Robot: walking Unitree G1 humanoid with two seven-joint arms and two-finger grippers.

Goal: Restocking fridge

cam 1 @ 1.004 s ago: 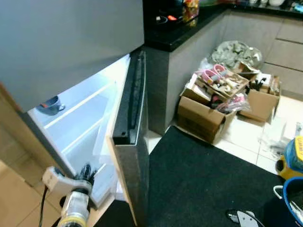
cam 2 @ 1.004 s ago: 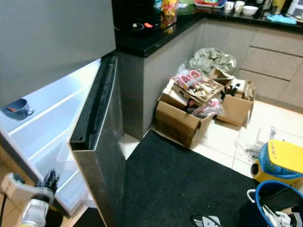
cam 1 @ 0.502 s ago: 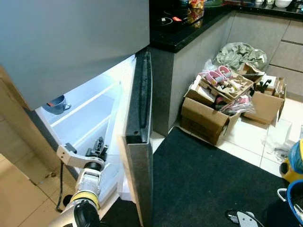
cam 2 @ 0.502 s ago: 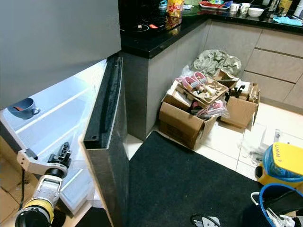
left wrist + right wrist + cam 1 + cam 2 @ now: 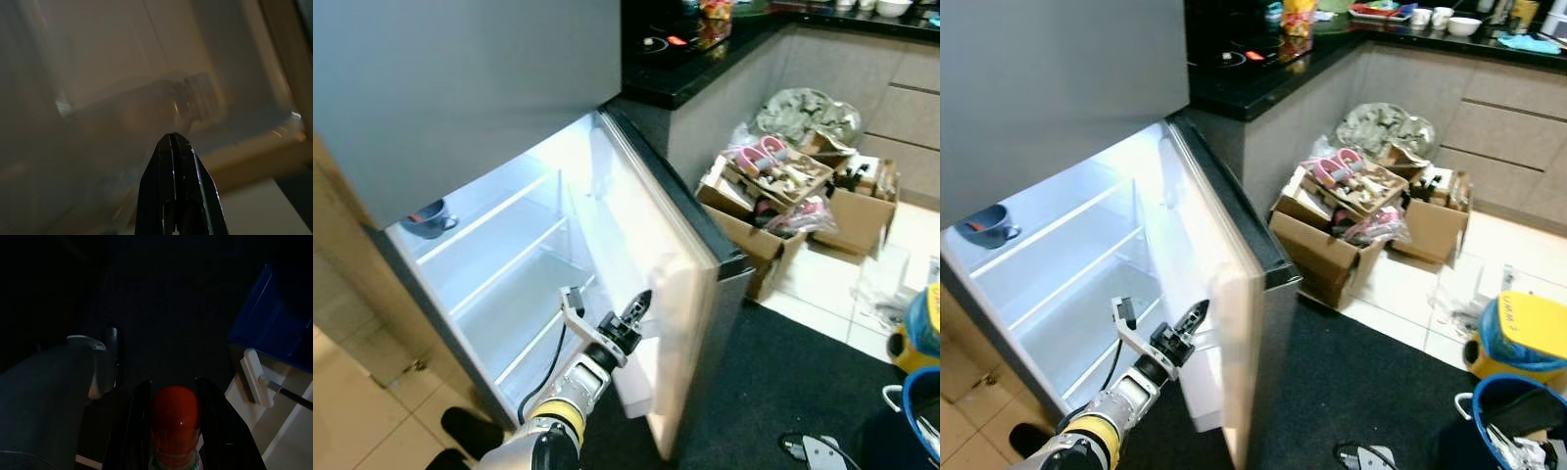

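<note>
Closest to us, our right gripper [image 5: 171, 396] has its two black fingers clamped around a bottle with a red cap [image 5: 174, 413], hanging low over the black mat [image 5: 1361, 382] next to a blue bucket [image 5: 281, 318]. That wrist view is really dark, so we can't make out much more.

Our left gripper [image 5: 638, 305] is reached forward with its fingers pressed together, holding nothing, right up against the inner side of the fridge door [image 5: 651, 255]. The wrist view there is blurry, but we can see a clear bottle [image 5: 161, 105] in the door bin just past the fingertips.

The door stands wide open and the fridge [image 5: 499, 245] is lit inside, white shelves mostly bare. A blue cup [image 5: 426, 217] sits at the front left of the upper shelf.

Further off, cardboard boxes [image 5: 773, 211] full of shoes and clutter sit on the tiled floor against the dark counter [image 5: 695, 59], and a yellow container [image 5: 1518, 333] is off to the right.
</note>
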